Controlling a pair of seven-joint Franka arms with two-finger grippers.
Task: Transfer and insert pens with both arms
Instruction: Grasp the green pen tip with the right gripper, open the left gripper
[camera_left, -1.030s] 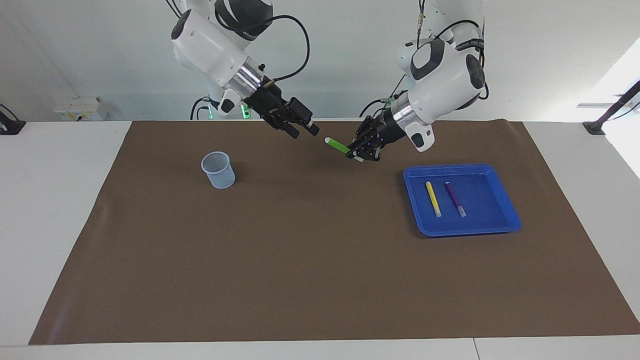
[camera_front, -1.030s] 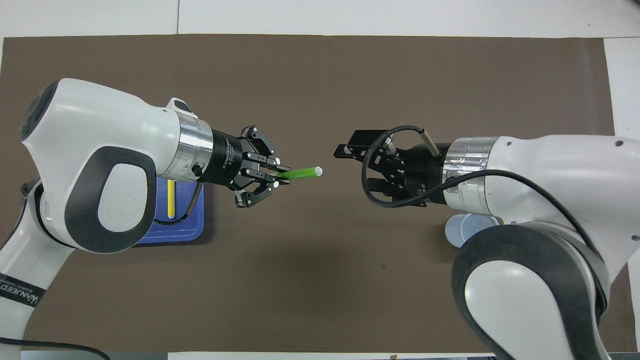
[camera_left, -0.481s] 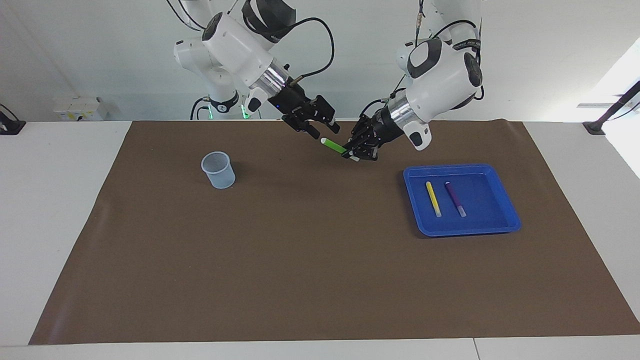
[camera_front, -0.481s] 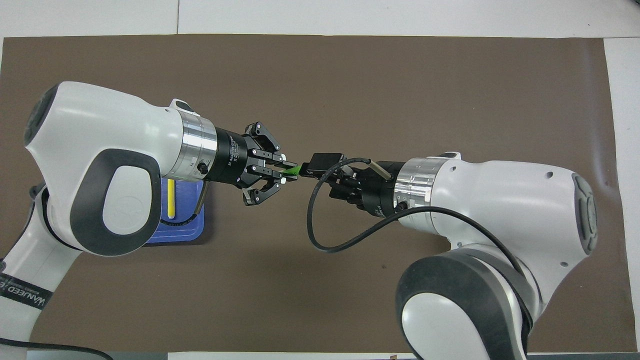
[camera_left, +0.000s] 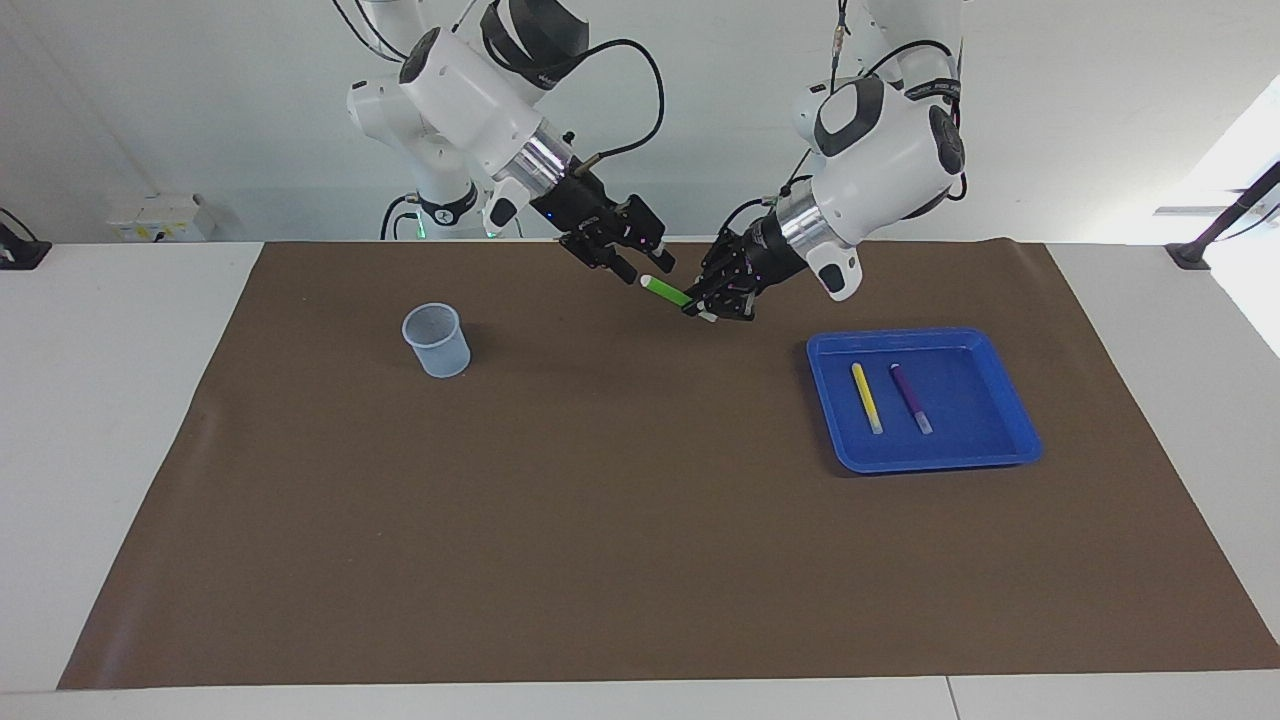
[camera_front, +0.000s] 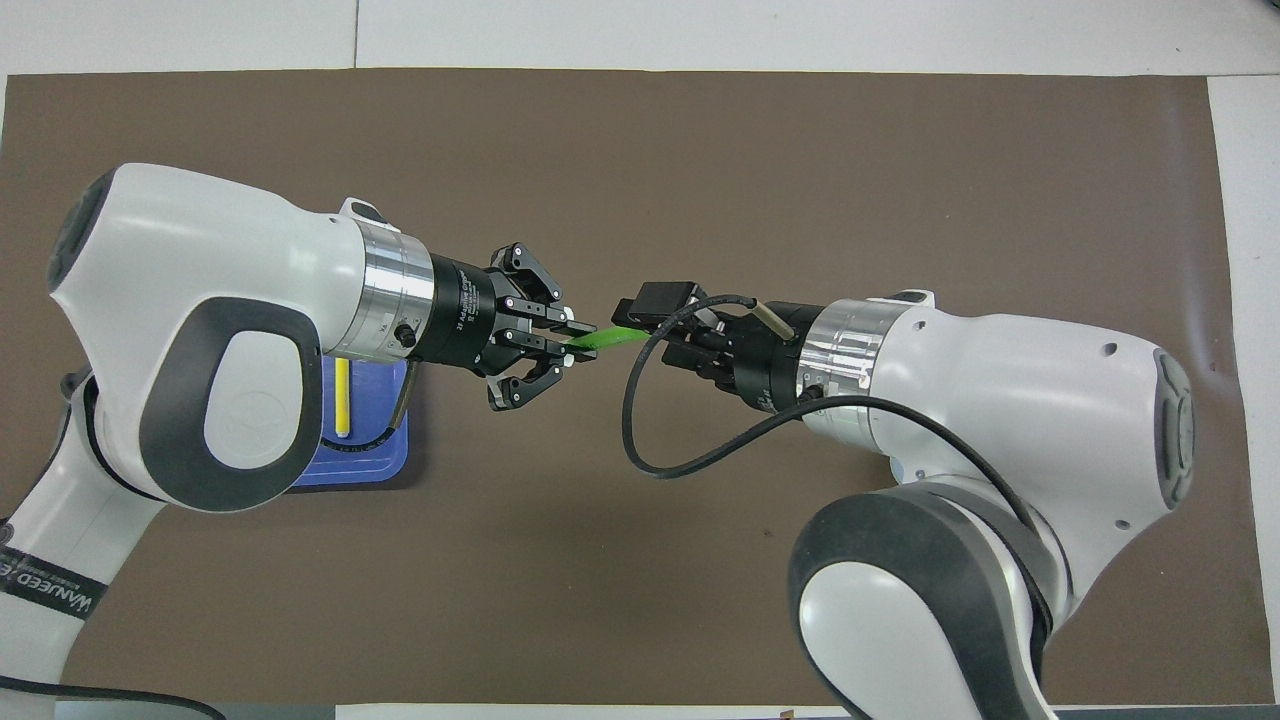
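My left gripper (camera_left: 703, 306) (camera_front: 575, 342) is shut on the green pen (camera_left: 668, 292) (camera_front: 600, 340) and holds it in the air over the mat, between the cup and the tray. The pen's free end points at my right gripper (camera_left: 645, 268) (camera_front: 640, 318). That gripper stands open, with a finger on each side of the pen's pale tip. The yellow pen (camera_left: 866, 397) (camera_front: 343, 395) and the purple pen (camera_left: 910, 397) lie side by side in the blue tray (camera_left: 940, 462) (camera_front: 380, 465). In the overhead view my left arm hides the purple pen.
A clear plastic cup (camera_left: 436, 340) stands upright on the brown mat (camera_left: 620, 520) toward the right arm's end. The tray sits toward the left arm's end. The white rear parts of my own two arms stand by the wall at the robots' end.
My right gripper has swung in from the cup's side to the green pen's free end, and its jaws have narrowed around it. My left gripper has kept hold of the pen, shifting only slightly.
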